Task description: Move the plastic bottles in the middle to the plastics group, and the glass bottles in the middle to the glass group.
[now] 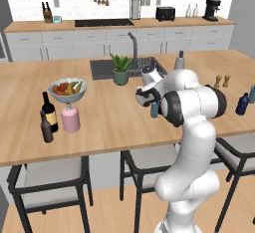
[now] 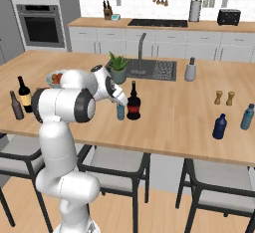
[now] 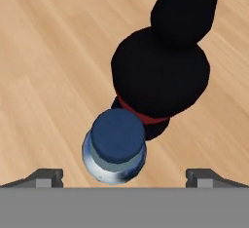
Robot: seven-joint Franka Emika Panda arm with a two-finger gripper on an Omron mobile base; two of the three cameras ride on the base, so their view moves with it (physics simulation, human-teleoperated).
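Fingers (image 3: 48, 175) spread wide above blue-capped bottle (image 3: 115, 153), untouched between them.

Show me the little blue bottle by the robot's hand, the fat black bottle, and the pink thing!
little blue bottle (image 3: 118, 137), hand view, on its blue cap.
fat black bottle (image 2: 133, 106), right base view, on its red label.
pink thing (image 1: 70, 120), left base view, on its body.

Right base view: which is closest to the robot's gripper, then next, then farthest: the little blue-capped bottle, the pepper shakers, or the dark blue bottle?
1. Small blue-capped bottle, right under the gripper.
2. Dark blue bottle, far along the counter's front right.
3. Brown shakers, right side, further back. Nearly level with the blue one, so a close call.
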